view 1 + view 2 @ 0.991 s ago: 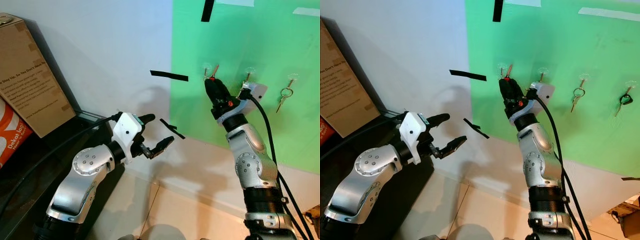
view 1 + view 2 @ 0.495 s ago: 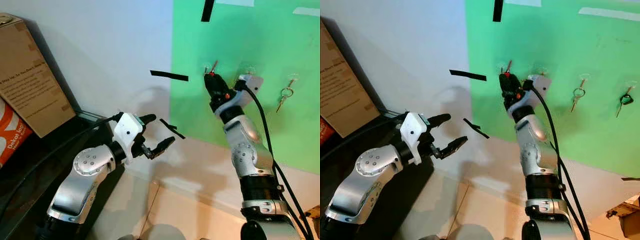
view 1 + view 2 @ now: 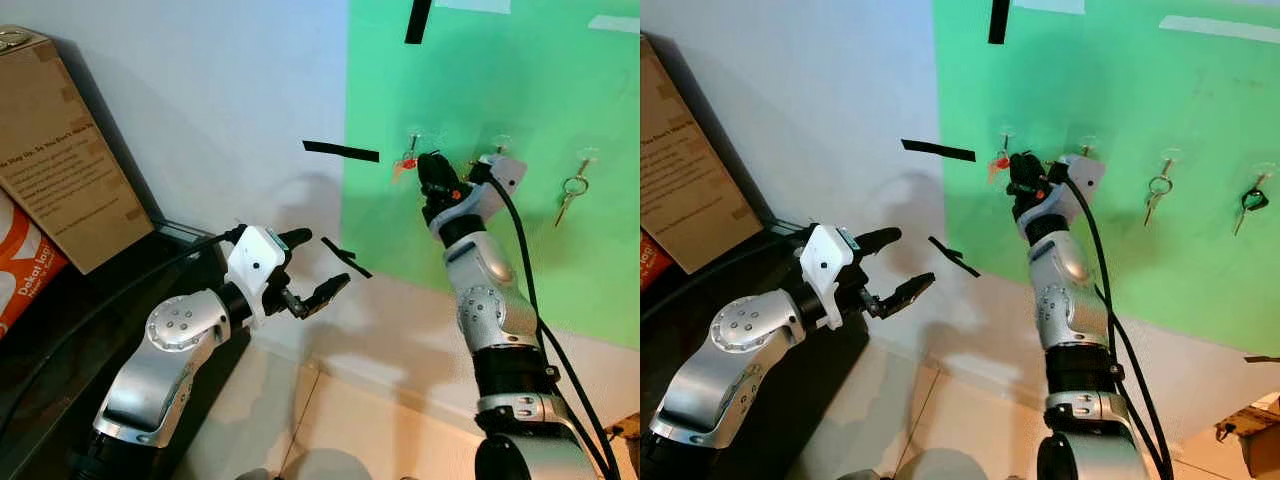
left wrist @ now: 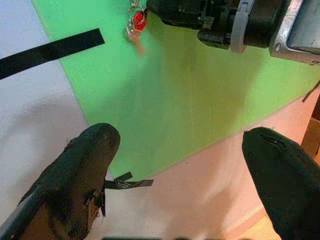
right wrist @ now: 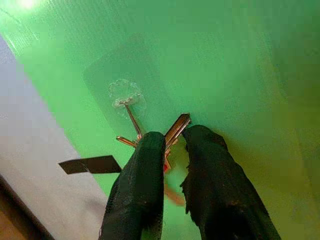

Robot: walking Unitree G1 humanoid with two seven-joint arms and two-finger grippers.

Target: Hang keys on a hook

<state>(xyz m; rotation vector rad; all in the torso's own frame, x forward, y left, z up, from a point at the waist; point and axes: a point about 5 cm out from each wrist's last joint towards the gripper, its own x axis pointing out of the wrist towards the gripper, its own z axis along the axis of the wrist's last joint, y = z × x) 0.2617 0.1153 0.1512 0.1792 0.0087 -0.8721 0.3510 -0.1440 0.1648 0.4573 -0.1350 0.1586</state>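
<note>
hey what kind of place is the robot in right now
Probably a room corner set up for key-hanging practice. A green sheet on the white wall carries a row of clear hooks, some with keys. A cardboard box leans on a dark cabinet. The right claw is beside keys hanging on a hook.

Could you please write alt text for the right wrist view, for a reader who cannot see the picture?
The right gripper holds its two black fingers apart beside a set of hanging keys, close against a green wall panel. Just beside the keys, a clear hook sticks to the panel, and a strip of black tape lies nearby.
</note>
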